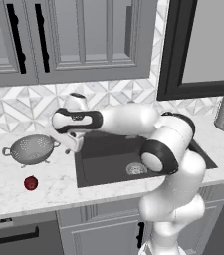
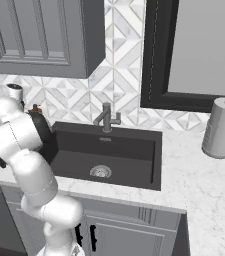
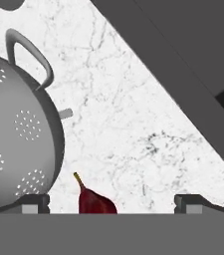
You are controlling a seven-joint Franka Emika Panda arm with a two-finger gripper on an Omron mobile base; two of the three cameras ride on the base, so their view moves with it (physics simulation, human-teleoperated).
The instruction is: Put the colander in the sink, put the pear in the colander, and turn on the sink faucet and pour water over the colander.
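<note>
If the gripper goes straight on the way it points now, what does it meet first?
Most likely the bare marble counter. The open gripper looks down on it, with the colander to one side and the pear near its fingers, though depth is unclear.

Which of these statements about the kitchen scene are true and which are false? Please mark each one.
1. The colander stands on the counter, left of the sink. True.
2. The pear lies inside the colander. False: it lies on the counter, apart from the colander and nearer the counter's front edge.
3. Water runs from the faucet. False: no water shows, and the sink looks dry and empty.
4. The gripper is open, with nothing between its fingers. True, as the hand view shows.
5. The gripper hangs near the sink's left edge, beside the colander. True.
6. A paper towel roll stands left of the sink. False: it stands on the right.
</note>
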